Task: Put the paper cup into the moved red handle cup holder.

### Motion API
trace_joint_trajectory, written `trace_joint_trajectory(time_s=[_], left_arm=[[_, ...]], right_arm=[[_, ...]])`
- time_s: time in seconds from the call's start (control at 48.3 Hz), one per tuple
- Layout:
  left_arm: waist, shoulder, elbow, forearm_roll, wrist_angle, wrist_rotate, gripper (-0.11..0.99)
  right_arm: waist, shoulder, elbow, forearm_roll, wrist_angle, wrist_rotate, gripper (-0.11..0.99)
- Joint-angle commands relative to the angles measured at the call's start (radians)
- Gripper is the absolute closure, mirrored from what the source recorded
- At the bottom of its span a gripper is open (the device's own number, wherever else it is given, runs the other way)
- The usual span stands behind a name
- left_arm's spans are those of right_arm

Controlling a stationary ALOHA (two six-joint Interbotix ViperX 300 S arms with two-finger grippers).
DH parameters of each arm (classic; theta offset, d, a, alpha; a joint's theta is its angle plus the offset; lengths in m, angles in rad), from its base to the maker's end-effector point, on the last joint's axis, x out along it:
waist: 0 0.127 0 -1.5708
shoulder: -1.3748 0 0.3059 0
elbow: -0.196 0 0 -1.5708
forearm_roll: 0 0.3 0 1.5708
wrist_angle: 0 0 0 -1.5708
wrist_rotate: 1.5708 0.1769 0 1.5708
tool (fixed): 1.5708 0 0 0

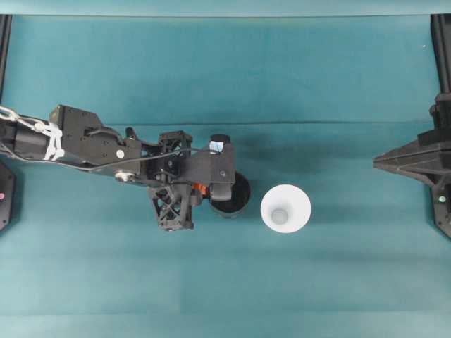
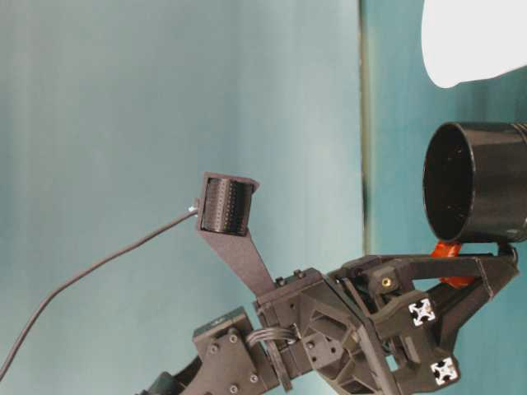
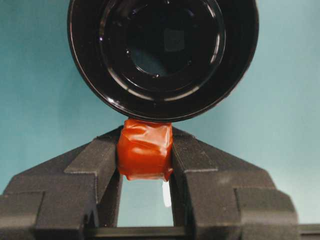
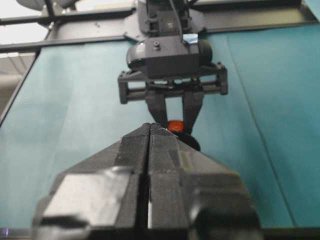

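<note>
The black cup holder (image 1: pixel 236 199) stands mouth up near the table's middle, and its red handle (image 3: pixel 145 149) points toward the left arm. My left gripper (image 3: pixel 145 146) is shut on that handle, one finger (image 3: pixel 102 160) on each side. From the side, the holder (image 2: pixel 478 181) has the handle (image 2: pixel 447 249) pinched below its rim. The white paper cup (image 1: pixel 285 208) stands upright just right of the holder, a small gap between them, and shows again as the paper cup (image 2: pixel 473 41). At the far right my right gripper (image 1: pixel 378 161) is shut on nothing, pointing at the left gripper (image 4: pixel 172 117).
A teal cloth (image 1: pixel 211 77) covers the table. Black frame posts (image 1: pixel 440 56) stand at the left and right edges. A cable (image 2: pixel 99 267) trails from the left arm's camera mount.
</note>
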Motion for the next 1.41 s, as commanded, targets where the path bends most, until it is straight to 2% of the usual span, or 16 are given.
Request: trace_joint_trajectory(time_s=[0.0, 0.455, 0.724, 0.765, 0.89, 0.972, 1.076, 1.179, 1.386], left_arm=[[0.002, -0.005, 0.000, 0.002, -0.005, -0.002, 0.59], [0.000, -0.005, 0.003, 0.002, -0.011, 0.000, 0.59], [0.006, -0.006, 0.002, 0.002, -0.005, -0.008, 0.58], [0.006, -0.006, 0.002, 0.002, -0.005, -0.011, 0.48], [0.006, -0.008, -0.002, 0.002, -0.002, 0.000, 0.09], [0.005, -0.009, -0.002, 0.002, -0.003, 0.002, -0.07], [0.005, -0.011, -0.002, 0.002, -0.005, 0.003, -0.02], [0.005, -0.041, 0.011, 0.000, 0.012, 0.003, -0.03], [-0.006, -0.235, 0.087, 0.002, 0.067, 0.000, -0.03]], right_arm=[[0.000, 0.008, -0.017, 0.002, -0.005, 0.008, 0.99], [0.000, 0.008, -0.017, 0.002, -0.005, 0.009, 0.99], [0.000, 0.008, -0.017, 0.002, -0.005, 0.009, 0.99], [0.000, 0.008, -0.017, 0.002, -0.005, 0.009, 0.99], [0.000, 0.008, -0.017, 0.002, 0.005, 0.009, 0.99], [0.000, 0.008, -0.017, 0.003, 0.021, 0.009, 0.99], [0.000, 0.006, -0.017, 0.003, 0.031, 0.009, 0.99], [0.000, 0.003, -0.018, 0.003, 0.031, 0.009, 0.99], [0.000, -0.002, -0.020, 0.003, 0.058, 0.009, 0.99]])
